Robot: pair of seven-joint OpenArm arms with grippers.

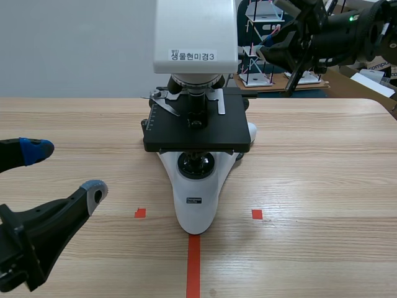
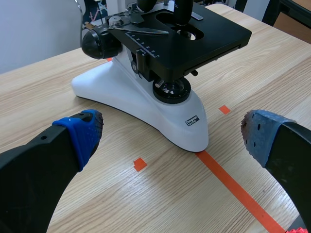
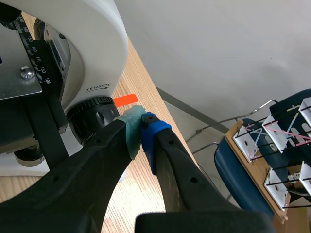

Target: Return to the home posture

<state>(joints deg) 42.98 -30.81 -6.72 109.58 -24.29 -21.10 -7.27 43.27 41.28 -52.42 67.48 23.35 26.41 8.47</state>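
A white microscope point(image 1: 197, 194) with a black stage stands mid-table on the tape line. My left gripper point(image 1: 62, 171) hovers low at the near left, open, nothing between its blue-padded fingers point(image 1: 34, 150). Seen from the left wrist, the microscope's base point(image 2: 121, 94) lies ahead of the open left gripper point(image 2: 172, 138). My right arm is raised at the far right, its gripper point(image 1: 267, 48) beside the microscope head. In the right wrist view the right gripper point(image 3: 141, 130) is shut on nothing, its pads meeting close to the black focus knob point(image 3: 95, 119). I cannot tell whether they touch the knob.
Beyond the table's far edge stand white rod-frame models point(image 1: 259, 38) on a wooden surface, shown too by the right wrist camera point(image 3: 274, 141) over a blue chair point(image 3: 233, 167). Small orange squares point(image 1: 140, 213) mark the table on either side of the microscope.
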